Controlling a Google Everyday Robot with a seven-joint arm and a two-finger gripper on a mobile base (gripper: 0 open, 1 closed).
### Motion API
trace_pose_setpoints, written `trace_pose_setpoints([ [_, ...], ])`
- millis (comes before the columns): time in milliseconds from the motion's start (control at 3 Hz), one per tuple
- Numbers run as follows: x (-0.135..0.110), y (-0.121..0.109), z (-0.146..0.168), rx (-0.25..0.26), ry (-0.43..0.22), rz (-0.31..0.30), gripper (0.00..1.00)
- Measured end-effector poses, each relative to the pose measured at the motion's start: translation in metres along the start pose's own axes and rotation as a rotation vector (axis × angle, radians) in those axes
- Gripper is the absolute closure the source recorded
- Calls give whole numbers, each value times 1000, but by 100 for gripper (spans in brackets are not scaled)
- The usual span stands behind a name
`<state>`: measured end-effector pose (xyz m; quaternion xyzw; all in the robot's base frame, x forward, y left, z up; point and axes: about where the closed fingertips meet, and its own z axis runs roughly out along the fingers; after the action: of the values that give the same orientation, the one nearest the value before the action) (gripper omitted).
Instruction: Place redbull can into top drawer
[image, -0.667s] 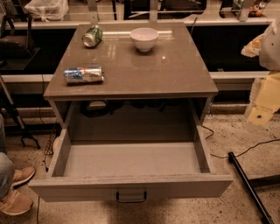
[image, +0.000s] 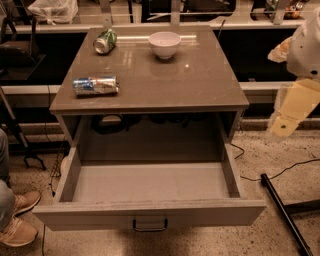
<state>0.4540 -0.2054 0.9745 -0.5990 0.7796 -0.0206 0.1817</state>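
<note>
On the left side of the grey-brown cabinet top (image: 200, 85), the slim blue-and-silver redbull can (image: 96, 85) lay on its side. Below, the wide grey-brown top drawer (image: 150, 212) stood pulled open. Farther back lay a green can (image: 105, 41), with a white bowl (image: 164, 44) nearby. Your pale gripper (image: 283, 126) hung at the right edge, apart from the cabinet; it was open.

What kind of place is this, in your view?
Probably a lab or office test area: loose cables on a speckled floor, a cabinet with its drawer open, and the gripper hanging right of it.
</note>
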Motion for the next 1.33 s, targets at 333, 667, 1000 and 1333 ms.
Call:
trace_pose_setpoints([
  [333,-49,-32,35,-10,-81,-14,0],
  [667,-114,-62,89,-62,-136,-44,0],
  [1000,-181,-76,146,-127,-185,-58,0],
  [1333,-187,-79,153,-132,-191,-69,0],
])
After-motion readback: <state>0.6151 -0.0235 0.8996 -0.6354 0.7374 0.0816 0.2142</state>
